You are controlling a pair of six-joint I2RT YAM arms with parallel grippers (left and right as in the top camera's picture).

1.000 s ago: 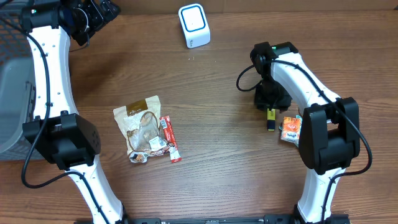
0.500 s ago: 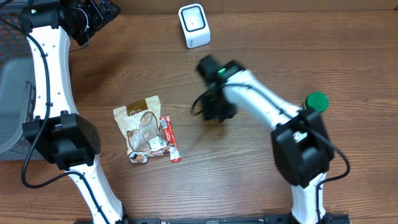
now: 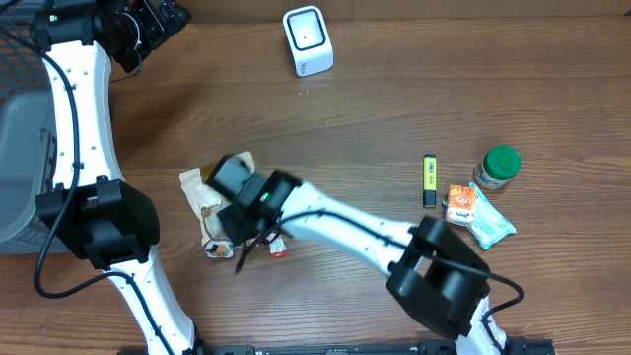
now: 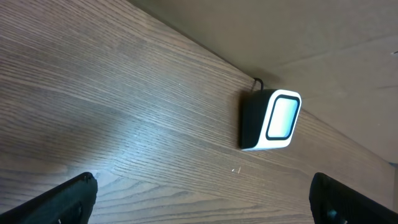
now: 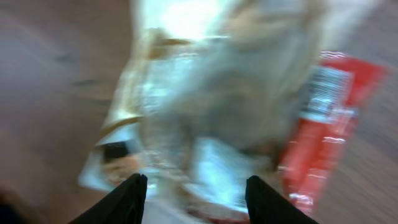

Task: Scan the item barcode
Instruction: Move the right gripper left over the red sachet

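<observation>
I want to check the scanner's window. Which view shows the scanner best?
The left wrist view: the scanner is large, sharp and unobstructed, its glowing window turned toward the camera. Overhead shows it small, from above, at the far side. The right wrist view does not show it.

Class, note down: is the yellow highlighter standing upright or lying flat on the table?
Lying flat: overhead, the yellow highlighter shows its full length along the table.
</observation>
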